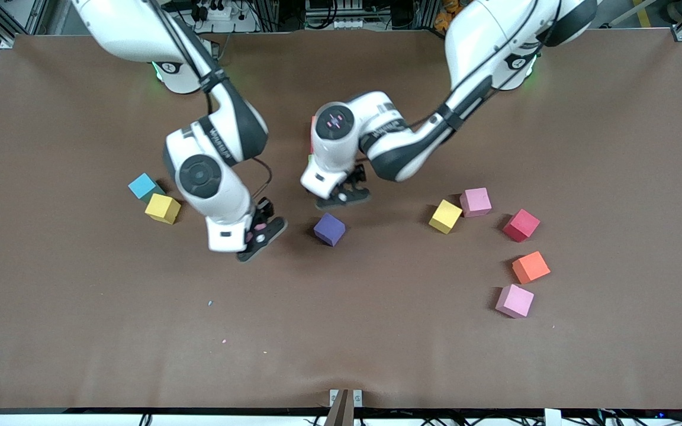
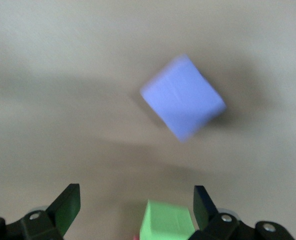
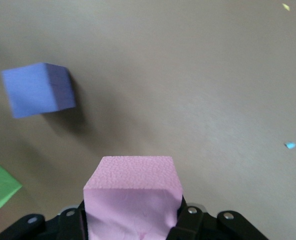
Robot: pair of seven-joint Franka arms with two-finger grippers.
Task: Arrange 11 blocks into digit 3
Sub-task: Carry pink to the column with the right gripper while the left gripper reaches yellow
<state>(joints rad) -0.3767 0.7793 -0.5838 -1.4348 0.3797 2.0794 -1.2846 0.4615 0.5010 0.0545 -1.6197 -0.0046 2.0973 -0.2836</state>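
— While the right claw (image 3: 133,220) pinches a matte pink cube (image 3: 133,192), where's the left claw (image 2: 133,207)?
— Spread wide above a green cube (image 2: 165,220), near the purple cube (image 1: 329,229), which sits corner-on, mid-bench (image 1: 80,331).

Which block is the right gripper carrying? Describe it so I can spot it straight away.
Start at the purple block lying alone mid-table. Toward the right arm's end, the right gripper is shut on a pink block. Two other pink blocks lie loose on the table; this is the only one held between fingers.
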